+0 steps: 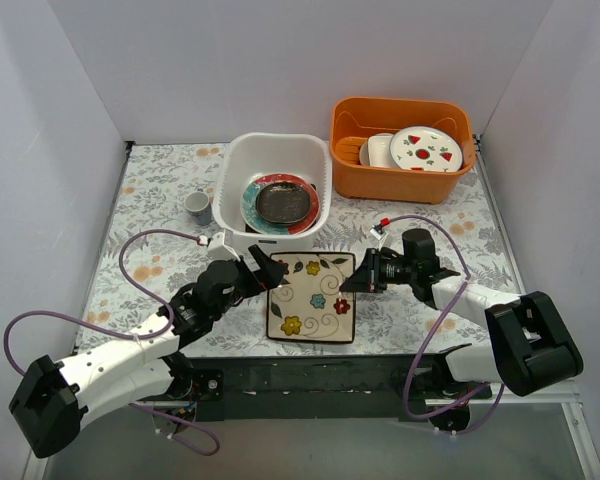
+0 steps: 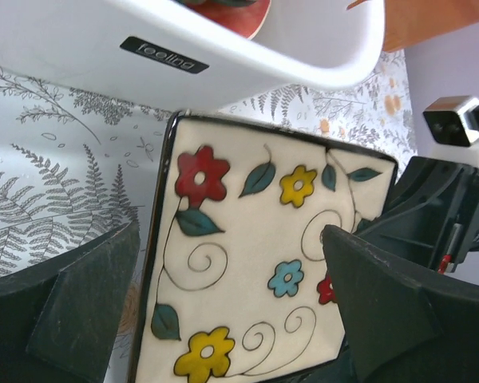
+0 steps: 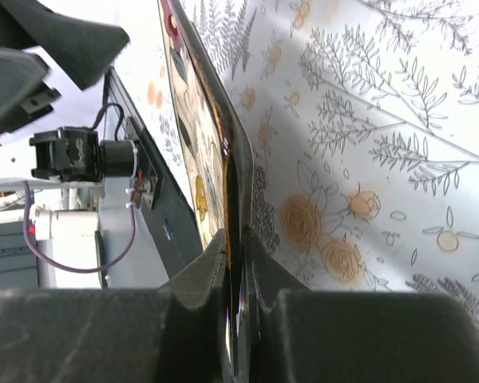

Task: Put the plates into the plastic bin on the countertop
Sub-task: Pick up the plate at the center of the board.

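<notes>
Countertop [image 1: 160,185] of pale material, printed with grey leaves and small orange flowers, fills the middle of the top view. Toward its upper left stands a small blue-and-white cup [image 1: 199,207]. Below and right of the cup, the left gripper [image 1: 265,272] has its jaws spread wide at the left edge of the white square plate with coloured flowers [image 1: 312,298]. In the left wrist view its two dark fingers [image 2: 80,303] stand apart in the lower corners of the frame with the plate between them; whether they touch it I cannot tell. Above the plate, near the centre of the top view, sits the white translucent rectangular plastic bin [image 1: 236,170]. It holds a teal-and-red round plate [image 1: 302,212] with a dark round plate [image 1: 283,201] lying on it. The square plate is held above the countertop, just below the bin in the top view, outside it. At its right edge the right gripper [image 1: 352,282] is clamped on the rim, and the right wrist view shows the fingers [image 3: 195,275] pinching the plate's edge. At upper right an orange plastic tub [image 1: 400,186] holds a white round plate with red fruit marks [image 1: 427,148].
</notes>
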Controlling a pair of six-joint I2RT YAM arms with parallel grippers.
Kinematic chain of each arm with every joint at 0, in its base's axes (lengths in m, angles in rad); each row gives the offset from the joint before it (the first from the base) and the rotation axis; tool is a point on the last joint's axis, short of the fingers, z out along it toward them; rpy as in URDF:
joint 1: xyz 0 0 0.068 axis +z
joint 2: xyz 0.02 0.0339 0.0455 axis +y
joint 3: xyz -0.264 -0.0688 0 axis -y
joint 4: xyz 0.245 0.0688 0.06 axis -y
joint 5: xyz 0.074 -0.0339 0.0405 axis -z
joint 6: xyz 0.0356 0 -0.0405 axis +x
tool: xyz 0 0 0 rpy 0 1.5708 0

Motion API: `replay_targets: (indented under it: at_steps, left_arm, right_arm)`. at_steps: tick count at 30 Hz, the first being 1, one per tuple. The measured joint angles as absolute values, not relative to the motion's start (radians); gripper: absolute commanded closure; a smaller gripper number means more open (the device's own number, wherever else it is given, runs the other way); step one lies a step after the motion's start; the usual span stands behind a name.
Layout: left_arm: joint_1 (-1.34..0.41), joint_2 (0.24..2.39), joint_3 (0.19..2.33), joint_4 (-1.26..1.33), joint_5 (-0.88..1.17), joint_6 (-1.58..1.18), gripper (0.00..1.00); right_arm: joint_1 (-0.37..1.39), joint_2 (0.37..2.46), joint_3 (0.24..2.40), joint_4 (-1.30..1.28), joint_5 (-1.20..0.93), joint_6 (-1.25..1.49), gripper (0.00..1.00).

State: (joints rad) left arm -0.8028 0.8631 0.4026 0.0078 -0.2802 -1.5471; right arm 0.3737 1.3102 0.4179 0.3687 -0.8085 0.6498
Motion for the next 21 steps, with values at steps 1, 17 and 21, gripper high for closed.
replay_targets:
  at_steps: [1,17,21]
  left_arm:
    - [-0.802,0.857,0.405,0.007,-0.283,-1.547,0.02]
    - [-0.803,0.604,0.406,-0.238,-0.433,-1.654,0.02]
    - [-0.803,0.536,0.405,-0.296,-0.459,-1.681,0.02]
  right_arm:
    - [0.373,1.303,0.424,0.337,-0.81,0.638,0.99]
    - [0.363,1.349,0.776,0.014,-0.978,0.384,0.99]
    - [0.36,1.353,0.81,0.0,-1.009,0.361,0.99]
